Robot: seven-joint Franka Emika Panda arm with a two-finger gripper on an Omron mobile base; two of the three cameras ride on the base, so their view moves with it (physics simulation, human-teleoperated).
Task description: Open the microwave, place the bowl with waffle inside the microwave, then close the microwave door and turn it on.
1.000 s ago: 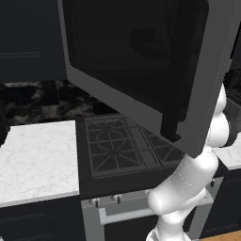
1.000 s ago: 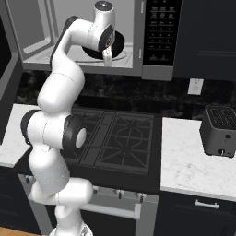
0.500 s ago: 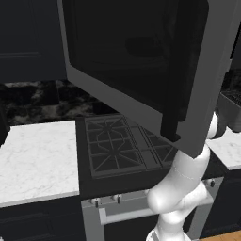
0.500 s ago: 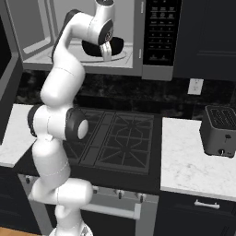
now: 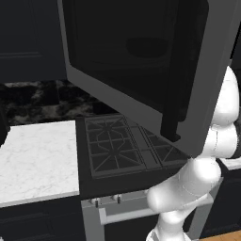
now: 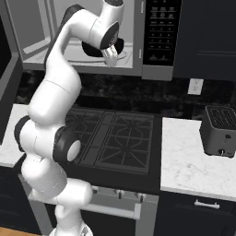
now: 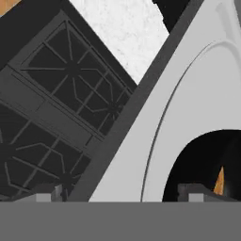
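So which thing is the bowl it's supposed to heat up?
Look at the microwave mounted above the black stove. Its door hangs open, and on the pale floor inside sits a small round black bowl, just behind the robot's hand, the one dark thing in there.

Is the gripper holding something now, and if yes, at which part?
Nothing is held. The gripper is open, one finger beside the bowl and one over it, above the microwave floor.
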